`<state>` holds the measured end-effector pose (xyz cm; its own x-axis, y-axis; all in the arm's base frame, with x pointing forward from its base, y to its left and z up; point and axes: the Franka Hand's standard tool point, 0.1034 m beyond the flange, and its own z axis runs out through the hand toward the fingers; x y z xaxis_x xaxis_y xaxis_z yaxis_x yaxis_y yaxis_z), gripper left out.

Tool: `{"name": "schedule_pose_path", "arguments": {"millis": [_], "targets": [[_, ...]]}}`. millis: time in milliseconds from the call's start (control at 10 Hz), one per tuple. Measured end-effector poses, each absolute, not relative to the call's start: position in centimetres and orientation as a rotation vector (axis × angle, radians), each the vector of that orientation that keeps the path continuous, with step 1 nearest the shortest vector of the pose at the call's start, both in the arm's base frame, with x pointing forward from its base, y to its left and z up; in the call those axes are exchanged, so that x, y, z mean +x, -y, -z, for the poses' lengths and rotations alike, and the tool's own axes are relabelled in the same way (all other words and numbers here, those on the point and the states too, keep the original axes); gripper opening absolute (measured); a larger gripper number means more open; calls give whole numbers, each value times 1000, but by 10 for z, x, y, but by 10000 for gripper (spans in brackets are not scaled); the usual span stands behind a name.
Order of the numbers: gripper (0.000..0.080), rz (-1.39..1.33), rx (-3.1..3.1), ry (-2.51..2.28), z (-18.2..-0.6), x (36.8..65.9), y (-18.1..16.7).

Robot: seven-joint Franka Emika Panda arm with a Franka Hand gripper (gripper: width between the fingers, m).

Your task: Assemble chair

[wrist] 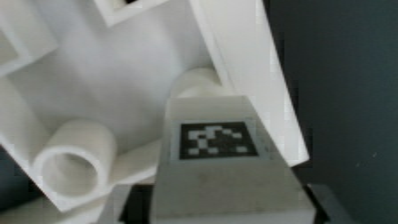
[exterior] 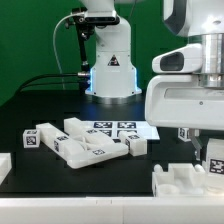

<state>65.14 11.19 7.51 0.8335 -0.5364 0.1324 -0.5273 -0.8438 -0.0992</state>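
- Tagged chair part [wrist: 217, 140]: sits between the gripper [wrist: 215, 208] fingers [wrist: 306, 206]. Its black-and-white tag faces the wrist camera.
- Long axis: in the wrist view the tagged chair part runs lengthwise away from the camera and narrows toward its far end. It points at the white panel part [wrist: 71, 85] beyond it.
- In the exterior view, the tagged chair part [exterior: 214, 162] shows only as a short tagged stretch at the lower right of the frame, under the gripper [exterior: 212, 150]. Its axis cannot be judged there.
- End effector: clenched on the tagged chair part. No gap shows between the fingers and the part's sides.
- White panel part [exterior: 183, 182]: lies at the lower right of the exterior frame, just below the gripper. The wrist view shows a round hollow peg [wrist: 71, 165] on it, just beside the tagged chair part. Whether the two parts touch cannot be told.
- Loose chair parts [exterior: 85, 148]: grouped at the lower left of the exterior frame, lying flat and well apart from the gripper.
- Marker board [exterior: 118, 128]: flat on the table [exterior: 40, 105], just behind the loose chair parts.
- Robot base [exterior: 110, 65]: stands at upper centre.
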Motion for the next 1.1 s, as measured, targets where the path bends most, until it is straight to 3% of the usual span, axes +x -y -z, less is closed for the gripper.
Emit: {"name": "schedule_pose_path", "arguments": {"millis": [200,400,500,600,700,900,1100], "targets": [[282,188,-2675,-1354,-74,653,-105],[282,190,-2637,-1405,-74,653,-104],[359,192,-2656,-1372,-74,653,-105],[543,193,-2671,-1349,-73,652,-109],[616,218,-2789,-1143,-74,652,-111],[643,275,-3022,-591,-78,655,-115],[648,279,-3055,-466,-77,655,-111]]}}
